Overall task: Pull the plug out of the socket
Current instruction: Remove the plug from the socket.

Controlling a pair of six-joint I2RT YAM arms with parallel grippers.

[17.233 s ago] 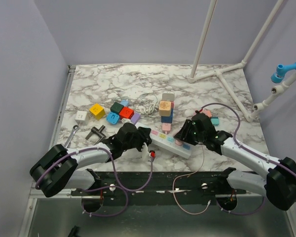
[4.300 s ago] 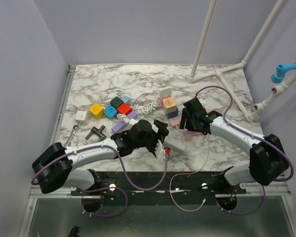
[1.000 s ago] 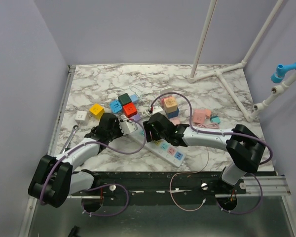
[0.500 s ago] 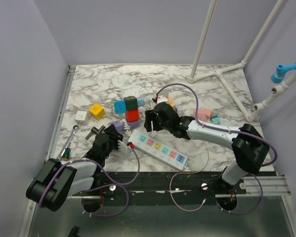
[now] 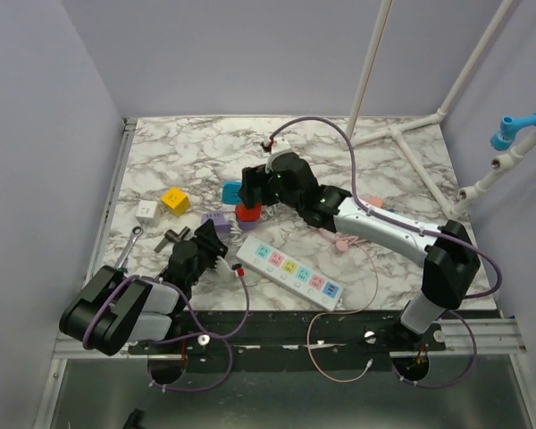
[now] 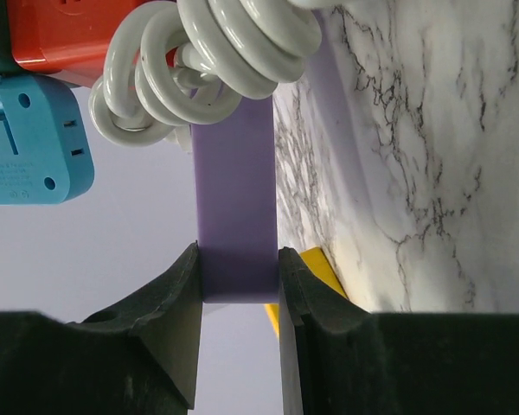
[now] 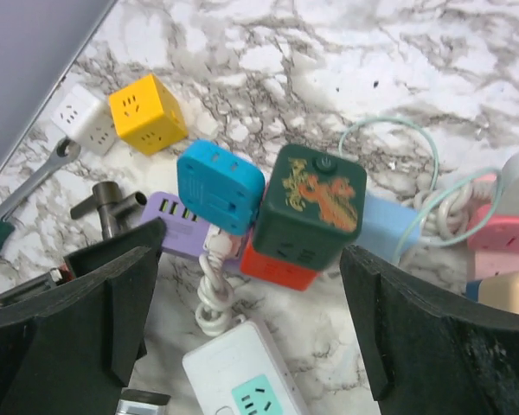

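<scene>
Right arm has swung toward the far side over the last half second. Its claw [image 7: 251, 244] was over the strip's far-left end and now hangs above the cube cluster, spread wide and holding nothing. Power strip [image 5: 290, 274] has slid slightly right. Left arm has barely shifted.

Left claw [image 6: 238, 259]: pinching the purple socket block [image 6: 235, 199], one pad on each long face, at the near left of the worktop [image 5: 188, 152]. The block's long axis runs away from that claw toward the cluster.

Plug [image 7: 214, 245]: white, at the block's far end, between the block and the blue cube [image 7: 221, 186]. It looks seated, but I cannot confirm that. Its coiled cord [image 6: 233, 52] runs to the strip's left end.

Key relation: the plug lies near-left of the right claw, past the green cube [image 7: 311, 203] and red cube [image 7: 277, 264]. The left arm is nearer but is busy as the anchor.

Judgement: the right claw should drop near-left, close on the plug body, and pull along the block's axis away from the left claw. Risk: it catches the blue cube instead.
</scene>
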